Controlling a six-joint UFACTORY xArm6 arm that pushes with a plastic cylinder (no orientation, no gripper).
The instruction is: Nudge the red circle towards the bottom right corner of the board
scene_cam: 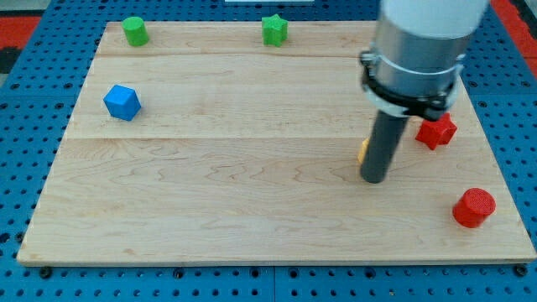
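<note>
The red circle, a short red cylinder, stands near the bottom right corner of the wooden board. My tip rests on the board to the left of it and slightly higher in the view, well apart from it. A red star-shaped block lies up and to the right of my tip, partly behind the arm. A small yellow-orange block peeks out at the rod's left side, mostly hidden.
A blue block sits at the left. A green cylinder and a green star sit along the board's top edge. The arm's grey body covers the top right. Blue pegboard surrounds the board.
</note>
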